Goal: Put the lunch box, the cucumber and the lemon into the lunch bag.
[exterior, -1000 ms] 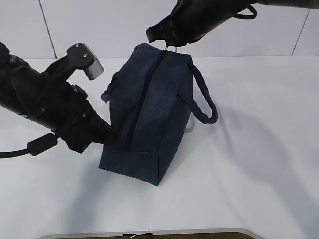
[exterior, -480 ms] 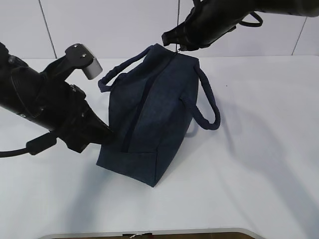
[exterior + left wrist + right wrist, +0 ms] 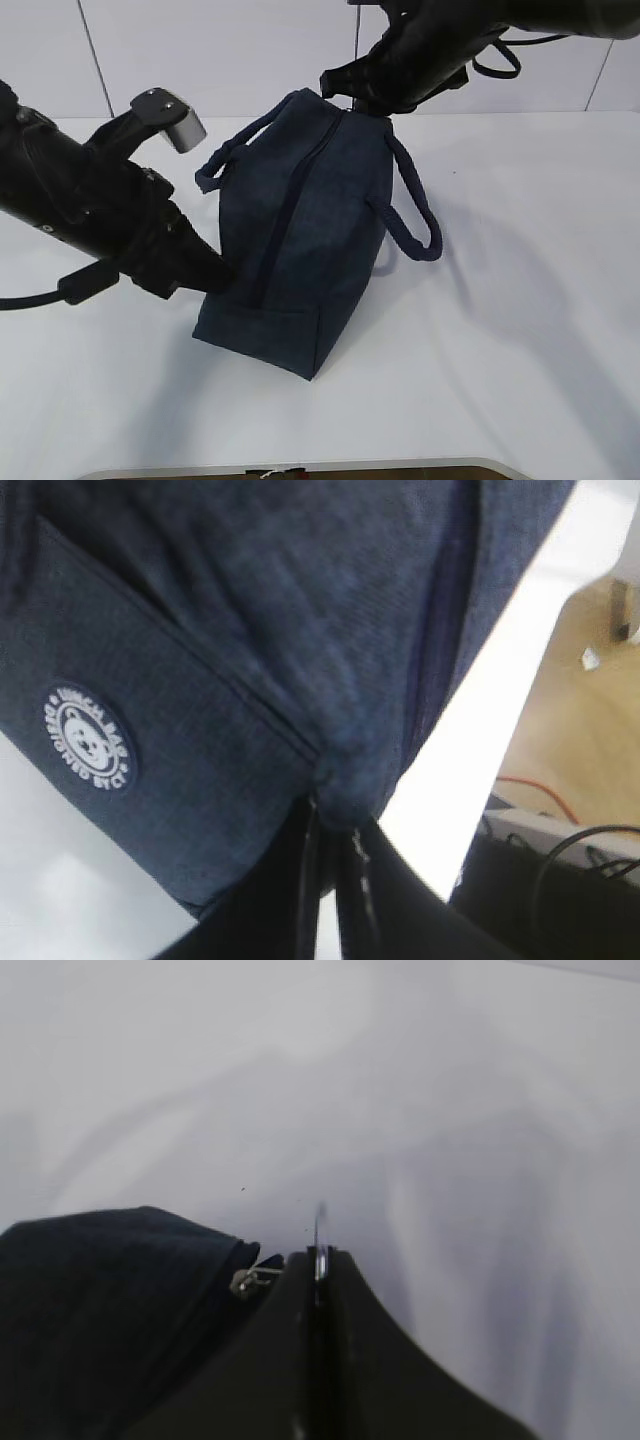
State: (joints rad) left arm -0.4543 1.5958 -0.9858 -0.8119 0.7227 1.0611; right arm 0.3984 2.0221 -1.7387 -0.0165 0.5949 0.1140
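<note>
The dark navy lunch bag stands on the white table with its zipper closed along the top. My left gripper is shut on a fold of fabric at the bag's near end; the left wrist view shows its jaws pinching that end, beside the round white logo. My right gripper is shut on the silver ring pull at the bag's far end; in the right wrist view the ring sticks up between the closed jaws. The lunch box, cucumber and lemon are out of view.
Two loop handles hang off the bag, one at the left and one at the right. White table surrounds the bag. A table edge shows at the bottom.
The bag's far end has swung a little to the right with my right gripper, and the left handle has come up into view. My left gripper has stayed in place.
</note>
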